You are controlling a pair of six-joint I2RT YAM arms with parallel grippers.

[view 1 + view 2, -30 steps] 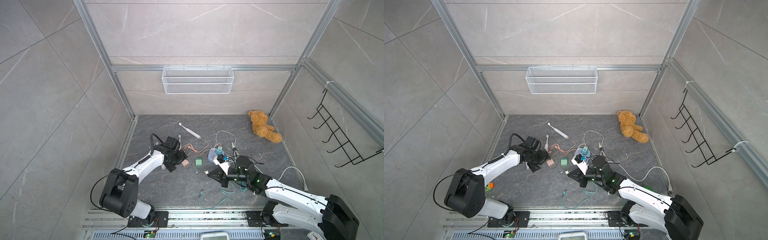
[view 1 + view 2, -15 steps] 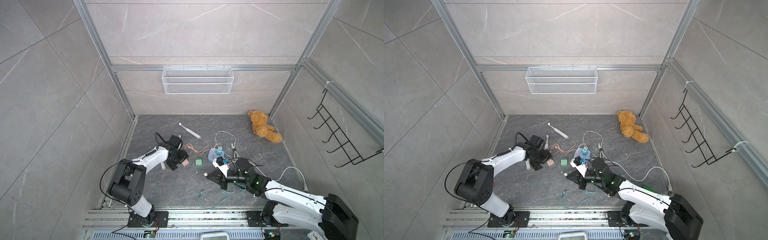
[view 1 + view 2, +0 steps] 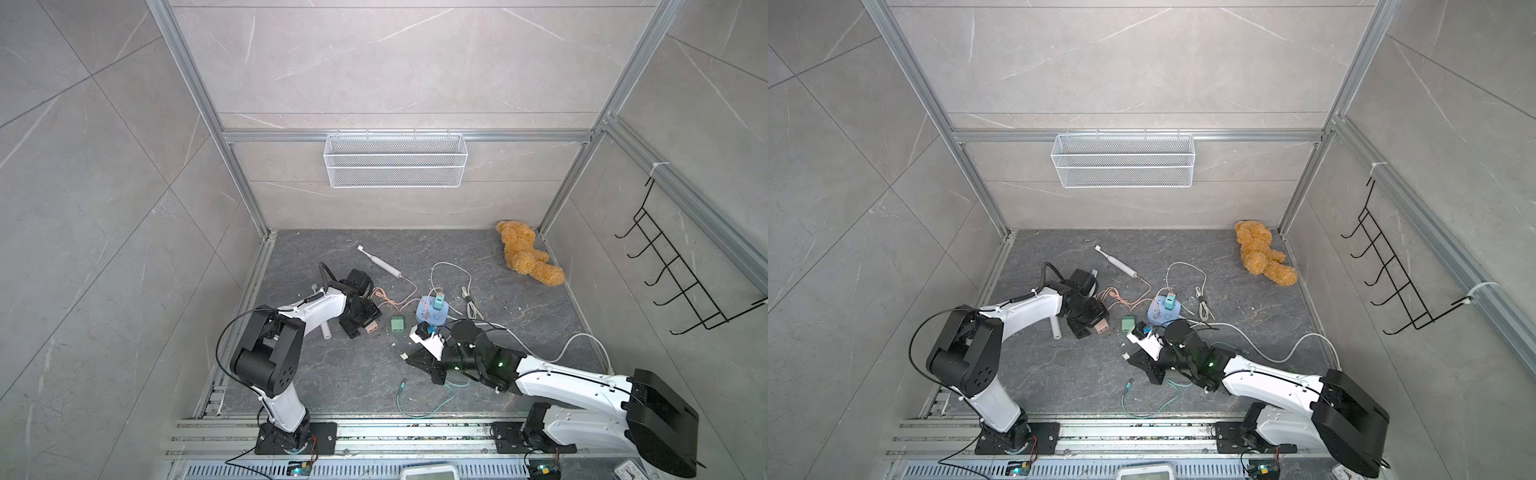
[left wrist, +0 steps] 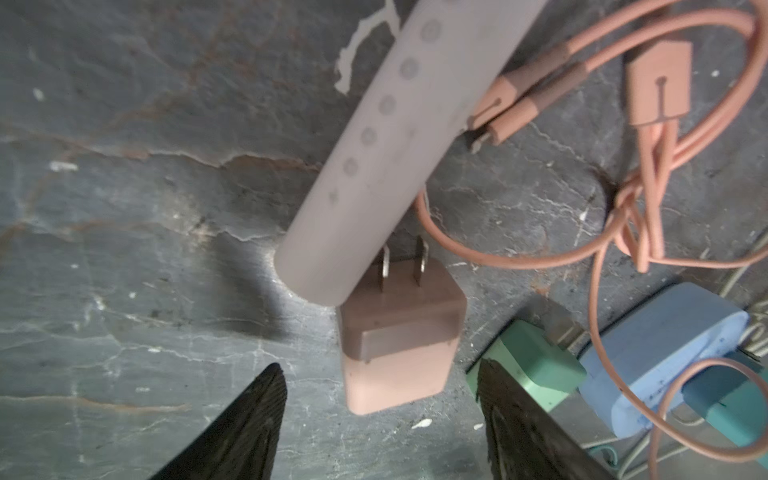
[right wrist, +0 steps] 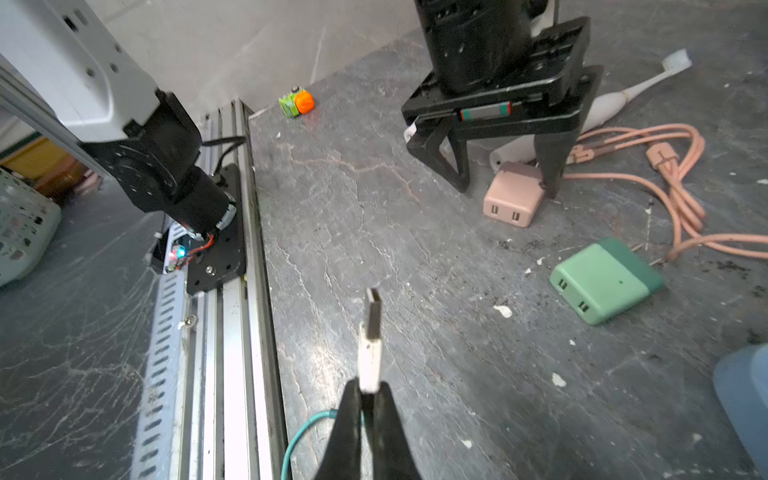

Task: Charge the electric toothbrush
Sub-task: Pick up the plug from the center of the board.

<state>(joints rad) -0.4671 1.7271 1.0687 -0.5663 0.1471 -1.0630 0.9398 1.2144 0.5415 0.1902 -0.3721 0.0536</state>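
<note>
left gripper (image 4: pixel 380 368): jaws spread wide; right gripper (image 5: pixel 368 388): pinching tight; electric toothbrush (image 3: pixel 379 262): lies flat toward back edge of floor (image 3: pixel 332 374); pink adapter (image 4: pixel 399 357): between left jaws, left of floor centre; white USB plug (image 5: pixel 370 349): clamped in right gripper.

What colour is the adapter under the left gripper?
Adapter: pale pink, clearest in the left wrist view.

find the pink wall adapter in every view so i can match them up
In a top view: pink wall adapter, mid-floor, just left of the green adapter.
In a top view: same place.
Left wrist: adapter between the tips of the open left gripper, prongs showing.
Right wrist: adapter below the left gripper, ports facing the camera.
Shared landmark: the green adapter beside it in all four.
</note>
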